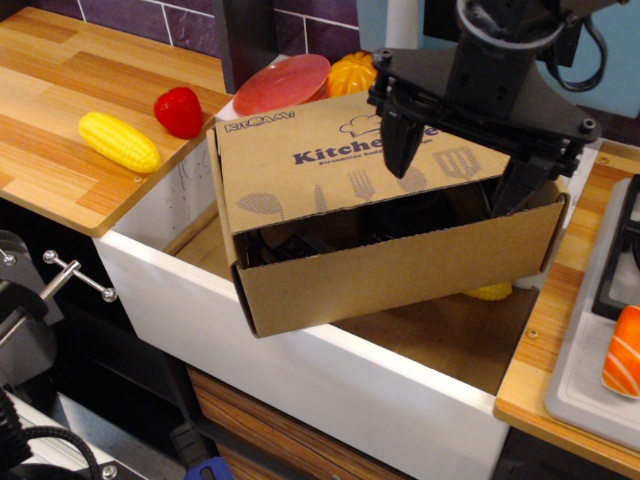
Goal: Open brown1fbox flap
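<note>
The brown1fbox (pixel 400 275) sits tilted in the white sink basin (pixel 300 350), its plain front wall facing me. Its flap (pixel 300 165), printed with "Kitchen" lettering, a chef hat and grey utensil icons, is partly raised, and a dark gap shows between it and the front wall. My black gripper (pixel 460 168) hangs over the right part of the flap. One finger (pixel 403 150) points down over the lettering. The other finger (pixel 518 188) is at the flap's right edge. The jaws stand wide apart and hold nothing.
A yellow corn (pixel 120 142) and a red strawberry (pixel 180 110) lie on the left wooden counter. A red plate (pixel 283 83) and an orange pumpkin (pixel 352 72) are behind the box. A yellow toy (pixel 490 291) peeks from under it. A salmon sushi (pixel 623 352) lies on the grey tray (pixel 585 385) at right.
</note>
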Motion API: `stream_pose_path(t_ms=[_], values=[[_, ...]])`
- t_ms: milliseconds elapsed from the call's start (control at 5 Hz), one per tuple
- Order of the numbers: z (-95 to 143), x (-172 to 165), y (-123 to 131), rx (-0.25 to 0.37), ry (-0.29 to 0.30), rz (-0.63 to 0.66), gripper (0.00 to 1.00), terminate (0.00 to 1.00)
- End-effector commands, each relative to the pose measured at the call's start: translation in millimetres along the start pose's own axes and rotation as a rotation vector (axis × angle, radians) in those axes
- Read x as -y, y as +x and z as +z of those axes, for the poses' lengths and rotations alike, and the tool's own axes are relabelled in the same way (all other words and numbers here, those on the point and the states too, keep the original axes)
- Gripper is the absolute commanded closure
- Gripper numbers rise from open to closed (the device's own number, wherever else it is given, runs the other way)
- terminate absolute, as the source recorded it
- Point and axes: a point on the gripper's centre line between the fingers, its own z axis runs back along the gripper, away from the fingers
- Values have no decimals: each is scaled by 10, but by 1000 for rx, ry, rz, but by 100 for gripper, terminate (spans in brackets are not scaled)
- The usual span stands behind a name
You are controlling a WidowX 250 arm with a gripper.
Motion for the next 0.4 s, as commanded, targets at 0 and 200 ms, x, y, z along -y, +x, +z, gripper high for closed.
stream_pose_path(t_ms=[0,200], values=[[0,0,0,0,0,0,0,0],[-69,-14,89,69,39,-140,0,0]])
